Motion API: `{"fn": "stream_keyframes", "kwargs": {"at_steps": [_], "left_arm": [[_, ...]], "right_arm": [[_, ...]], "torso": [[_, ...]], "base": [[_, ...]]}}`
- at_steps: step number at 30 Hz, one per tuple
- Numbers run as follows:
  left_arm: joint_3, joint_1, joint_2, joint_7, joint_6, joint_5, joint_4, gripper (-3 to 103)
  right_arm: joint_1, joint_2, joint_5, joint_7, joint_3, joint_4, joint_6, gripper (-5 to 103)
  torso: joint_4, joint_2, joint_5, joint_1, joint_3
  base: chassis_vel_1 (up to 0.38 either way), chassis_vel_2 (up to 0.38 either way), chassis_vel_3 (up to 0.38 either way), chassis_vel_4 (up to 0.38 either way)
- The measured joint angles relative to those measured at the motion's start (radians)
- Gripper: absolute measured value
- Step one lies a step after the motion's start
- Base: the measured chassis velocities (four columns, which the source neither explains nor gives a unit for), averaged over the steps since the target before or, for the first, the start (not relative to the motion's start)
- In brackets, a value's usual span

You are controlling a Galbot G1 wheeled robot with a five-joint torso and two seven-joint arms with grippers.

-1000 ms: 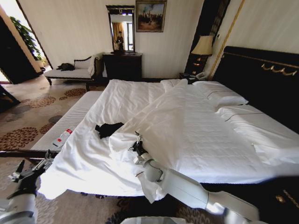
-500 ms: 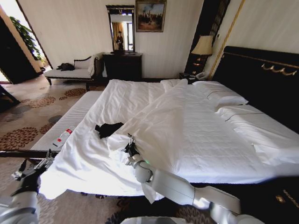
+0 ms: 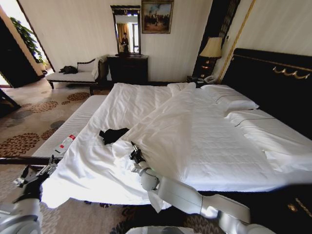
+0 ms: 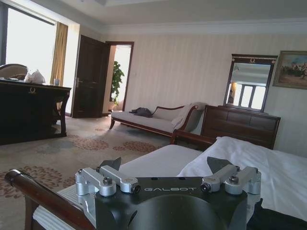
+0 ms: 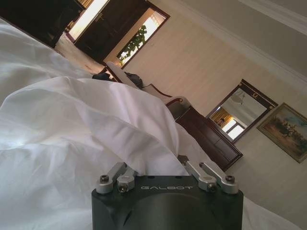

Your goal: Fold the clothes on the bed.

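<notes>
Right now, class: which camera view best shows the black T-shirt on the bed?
The head view: the black T-shirt lies crumpled on the white sheet, just beyond the right gripper. The wrist views look past it towards the far wall.

Black T-shirt (image 3: pixel 113 134): matt, crumpled cloth. Duvet (image 3: pixel 195 136): smooth white cloth, softly creased. Headboard (image 3: pixel 273 83): dark, glossy wood.

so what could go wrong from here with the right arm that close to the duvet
Risk one: the right gripper sits against the folded white duvet edge, not the black T-shirt beyond it, so it could snag or drag the duvet instead.

Risk two: pushing that fold forward might cover the crumpled T-shirt, which lies close beside it.

Risk three: the left gripper hangs low by the dark wooden footboard rail at the bed corner and could knock it when raised.
</notes>
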Motion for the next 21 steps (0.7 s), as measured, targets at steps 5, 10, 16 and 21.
{"fn": "stream_keyframes", "kwargs": {"at_steps": [5, 10, 16, 21], "left_arm": [[0.003, 0.001, 0.001, 0.0, 0.0, 0.001, 0.0, 100], [0.001, 0.004, 0.006, 0.0, 0.0, -0.004, -0.005, 100], [0.001, 0.009, 0.014, 0.0, 0.0, -0.011, -0.015, 100], [0.011, 0.009, 0.017, 0.0, 0.0, -0.011, -0.018, 100]], "right_arm": [[0.01, 0.02, 0.017, 0.023, 0.025, -0.025, -0.018, 13], [0.009, 0.026, 0.03, 0.053, 0.049, -0.026, -0.051, 3], [-0.051, 0.007, 0.091, 0.082, 0.164, 0.068, -0.05, 3], [-0.119, -0.033, 0.145, 0.071, 0.28, 0.204, 0.018, 3]], "torso": [[0.0001, 0.0, 0.0, 0.0, 0.0], [0.0001, 0.0, 0.0, 0.0, 0.0], [0.0002, 0.0, 0.0001, 0.0, 0.0], [0.0002, 0.0, 0.0003, 0.0, 0.0]], "base": [[0.0, 0.0, 0.0, 0.0], [0.0, 0.0, 0.0, 0.0], [0.0, 0.0, 0.0, 0.0], [0.0, 0.0, 0.0, 0.0]]}}
